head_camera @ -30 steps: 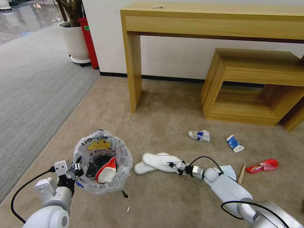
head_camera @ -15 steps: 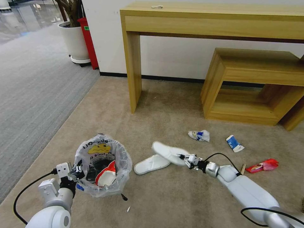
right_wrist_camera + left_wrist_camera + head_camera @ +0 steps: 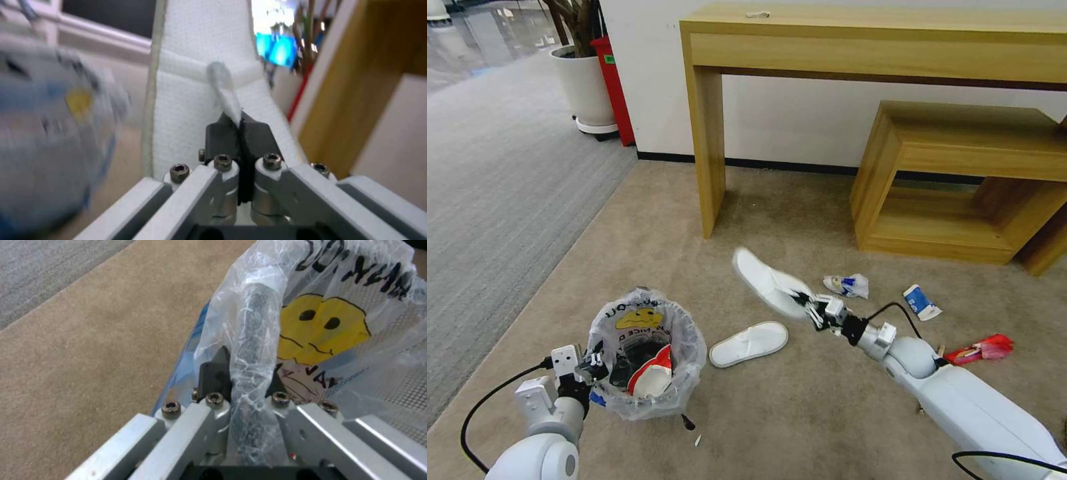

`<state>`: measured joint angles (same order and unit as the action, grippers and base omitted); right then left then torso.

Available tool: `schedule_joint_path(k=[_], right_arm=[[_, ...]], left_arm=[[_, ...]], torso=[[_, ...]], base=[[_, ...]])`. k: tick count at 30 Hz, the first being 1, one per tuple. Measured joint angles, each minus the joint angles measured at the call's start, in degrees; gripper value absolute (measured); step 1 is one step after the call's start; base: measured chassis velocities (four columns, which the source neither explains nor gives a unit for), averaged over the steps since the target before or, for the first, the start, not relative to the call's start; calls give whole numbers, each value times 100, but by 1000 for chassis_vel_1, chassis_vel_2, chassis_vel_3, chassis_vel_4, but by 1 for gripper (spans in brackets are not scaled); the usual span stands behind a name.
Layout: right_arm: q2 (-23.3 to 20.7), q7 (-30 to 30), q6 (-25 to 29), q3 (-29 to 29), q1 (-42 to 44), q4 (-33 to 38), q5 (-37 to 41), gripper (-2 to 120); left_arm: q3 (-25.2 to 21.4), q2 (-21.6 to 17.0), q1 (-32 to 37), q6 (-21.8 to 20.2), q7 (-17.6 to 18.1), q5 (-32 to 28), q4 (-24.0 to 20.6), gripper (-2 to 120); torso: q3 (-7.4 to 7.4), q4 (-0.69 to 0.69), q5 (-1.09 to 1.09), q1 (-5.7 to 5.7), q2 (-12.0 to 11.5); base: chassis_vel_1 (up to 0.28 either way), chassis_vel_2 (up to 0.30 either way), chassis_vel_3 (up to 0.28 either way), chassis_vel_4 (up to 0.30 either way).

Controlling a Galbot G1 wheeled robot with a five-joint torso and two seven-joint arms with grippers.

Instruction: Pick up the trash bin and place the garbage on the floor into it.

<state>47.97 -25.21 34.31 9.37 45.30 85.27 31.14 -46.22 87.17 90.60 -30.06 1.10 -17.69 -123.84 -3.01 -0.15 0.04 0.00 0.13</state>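
Presumably the lifted white slipper (image 3: 767, 283), pinched by its thin strap in the right gripper (image 3: 812, 312), could swing free short of the trash bin (image 3: 644, 353), whose rim the left gripper (image 3: 589, 365) clamps.

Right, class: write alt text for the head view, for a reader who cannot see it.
The right gripper holds one flat white slipper above beige carpet, while the left gripper grips the rim of the small clear bag-lined trash bin. A second white slipper lies between them.
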Motion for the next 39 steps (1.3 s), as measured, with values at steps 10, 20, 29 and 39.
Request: schedule_joint_path(k=[10,20,29,39], right_arm=[[-100,242,-133,572,-307,1476,374,0],[115,449,-73,1503,-737,1784,590,0],[520,524,35,2195,-890,1441,552,0],[1025,521,175,2726,-995,755,380,0]], left_arm=[[38,5,37,-104,-4,-75,-164,3],[81,42,38,-220,-4,-171,-344,3],[113,104,65,-261,-4,-183,-504,3],[107,151,121,-274,-4,-197,-658,3]], torso=[[0,0,-1,0,0],[0,0,0,0,0],[0,1,0,0,-1],[0,1,0,0,-2]], base=[[0,0,0,0],[0,0,0,0],[0,0,0,0],[0,0,0,0]])
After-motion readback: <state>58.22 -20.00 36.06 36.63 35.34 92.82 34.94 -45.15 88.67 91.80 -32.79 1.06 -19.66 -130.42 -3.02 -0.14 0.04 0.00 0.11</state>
